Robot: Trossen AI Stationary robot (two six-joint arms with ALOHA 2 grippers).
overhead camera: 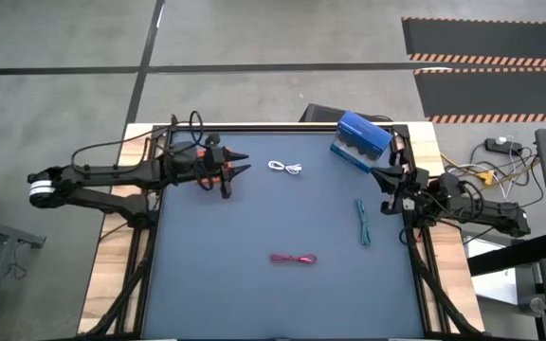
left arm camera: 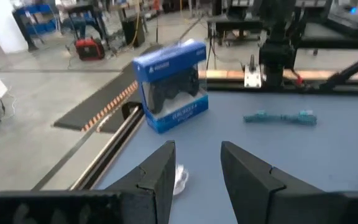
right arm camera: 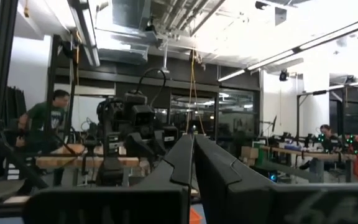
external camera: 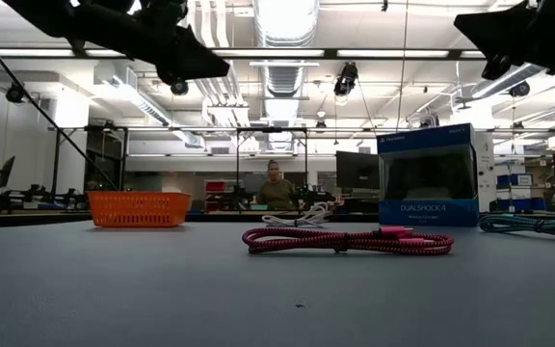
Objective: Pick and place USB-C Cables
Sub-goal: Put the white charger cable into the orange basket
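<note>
Hovering over the far left part of the table, we are holding the left gripper (overhead camera: 238,170) with its fingers parted and nothing between them, pointed toward the white cable (overhead camera: 285,168), which is lying just beside it on the dark table (overhead camera: 254,284). The left wrist view is showing a sliver of that cable (left arm camera: 180,178) right by one finger (left arm camera: 157,177).

We are judging this as the reach for the first pick. To do it well, we are thinking of centring the open fingers over the bundle's middle, turning the wrist so they straddle its thin width, and lowering until the tips nearly touch the table before closing.

The teal cable (overhead camera: 362,221) is lying near the right edge, the red-pink cable (overhead camera: 293,259) toward the near middle; we are not finding a black one.

The right gripper (overhead camera: 384,179) is waiting at the right edge beside the blue box (overhead camera: 360,139), its fingers pressed together and empty. The orange tray (external camera: 138,208) is showing clearly only in the low view.
</note>
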